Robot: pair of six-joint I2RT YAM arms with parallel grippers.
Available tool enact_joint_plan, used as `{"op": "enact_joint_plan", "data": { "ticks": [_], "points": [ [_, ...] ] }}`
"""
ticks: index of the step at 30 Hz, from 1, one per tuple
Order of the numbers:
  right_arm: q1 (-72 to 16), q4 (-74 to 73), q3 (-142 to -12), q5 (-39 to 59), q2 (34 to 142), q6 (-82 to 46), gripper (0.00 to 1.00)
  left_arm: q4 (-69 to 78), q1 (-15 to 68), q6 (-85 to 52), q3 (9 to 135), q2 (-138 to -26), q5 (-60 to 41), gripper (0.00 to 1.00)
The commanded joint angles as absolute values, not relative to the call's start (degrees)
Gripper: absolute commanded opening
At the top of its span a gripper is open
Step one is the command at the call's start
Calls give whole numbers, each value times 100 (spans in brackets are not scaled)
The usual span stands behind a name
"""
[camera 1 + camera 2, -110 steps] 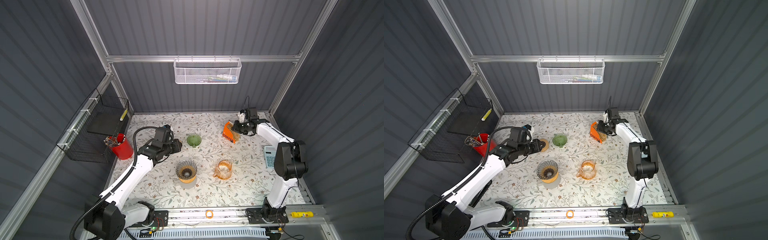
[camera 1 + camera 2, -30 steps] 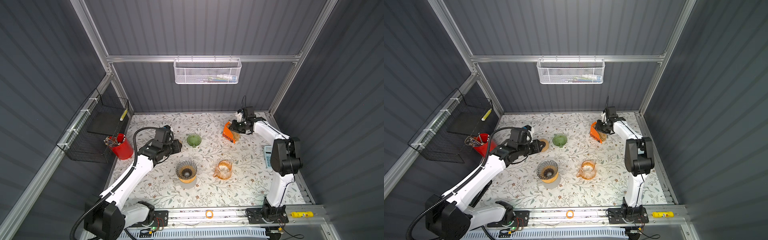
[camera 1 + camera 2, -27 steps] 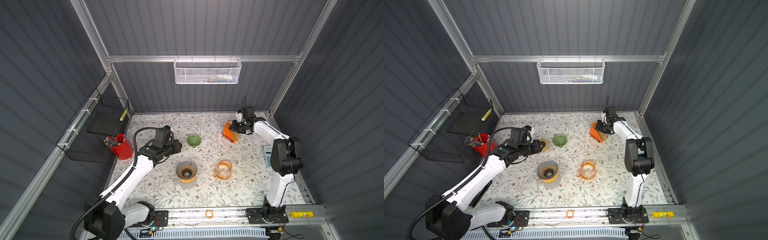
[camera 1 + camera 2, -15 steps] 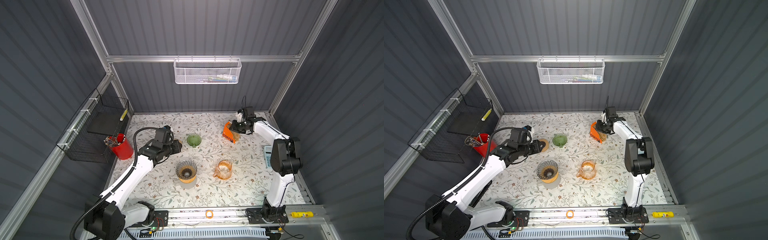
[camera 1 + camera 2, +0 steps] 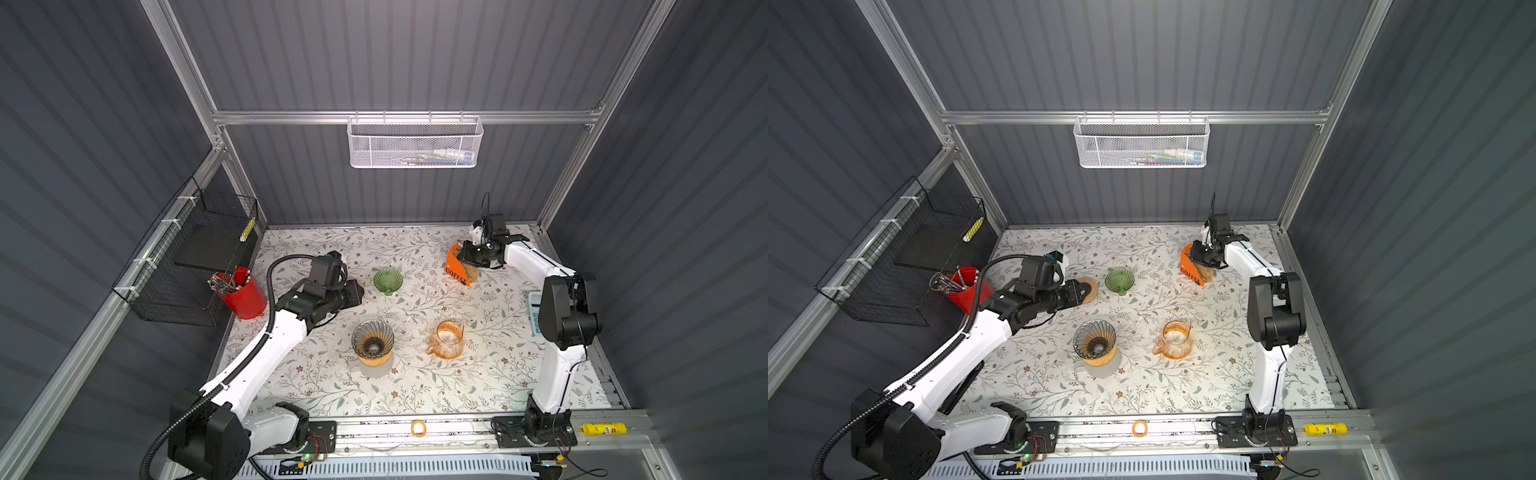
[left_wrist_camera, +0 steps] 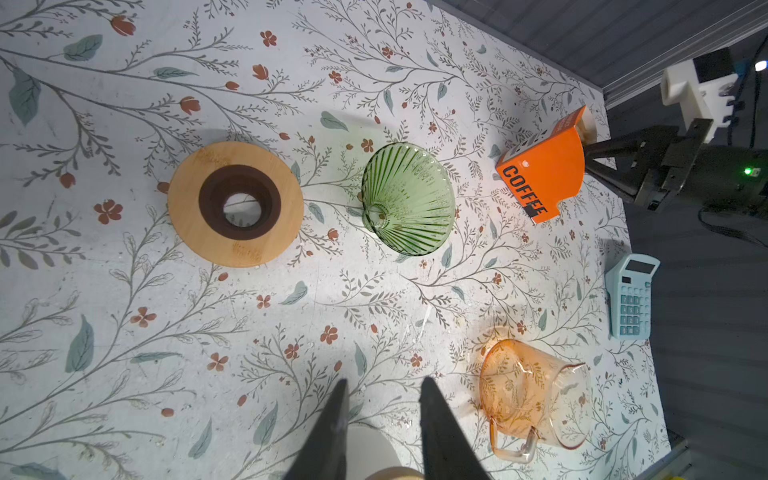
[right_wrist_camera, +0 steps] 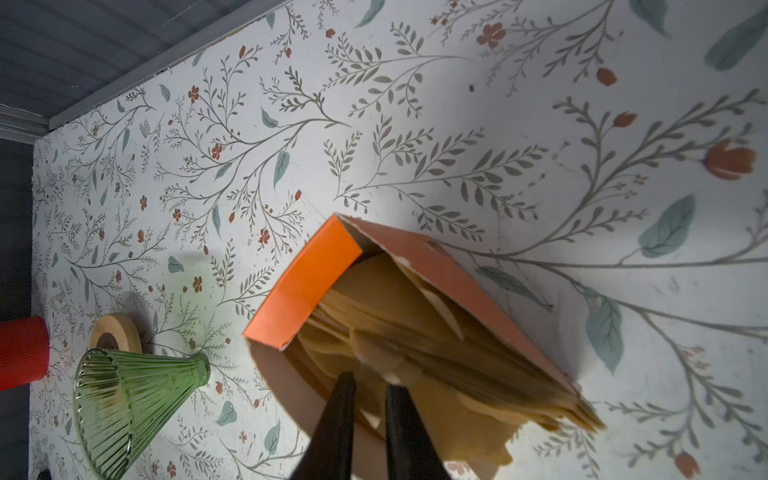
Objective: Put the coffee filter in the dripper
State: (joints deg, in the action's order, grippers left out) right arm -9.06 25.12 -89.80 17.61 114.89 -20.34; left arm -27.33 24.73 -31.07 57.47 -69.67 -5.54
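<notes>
Right wrist: right gripper (image 7: 370, 380) jaws a narrow gap apart, tips at the edge of the coffee filter stack (image 7: 399, 316) inside the orange box (image 7: 307, 282); can't tell if paper is pinched. Well apart on the table: green dripper (image 7: 137, 395). Left wrist: left gripper (image 6: 382, 386) jaws apart, holding nothing.

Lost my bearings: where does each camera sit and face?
Top views: high in front, looking down on the table; both arms show.
Left wrist: on left arm, facing green dripper and filter box; open left hand shows.
Right wrist: on right arm, facing into filter box; right hand at filters.
Shared: both wrists see green dripper and filter box.
</notes>
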Motion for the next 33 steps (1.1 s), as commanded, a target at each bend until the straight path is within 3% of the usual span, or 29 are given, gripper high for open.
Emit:
{"op": "enact_joint_plan", "data": {
  "ticks": [1,6,12,33],
  "points": [
    [-940,2591,-9131,1740,11583,-1977,19,-2804,2487,-3023,5687,-6979,-501,31],
    [-940,2588,-9149,1731,11593,-1978,16,-2796,2487,-3015,5687,-6988,-501,31],
    [-949,2604,-9156,1671,11568,-1983,0,-2798,2487,-3001,5687,-6987,-492,31],
    [-958,2635,-8676,1473,10936,-1934,0,-2782,2487,-3040,5651,-6919,-506,31]
  ]
}}
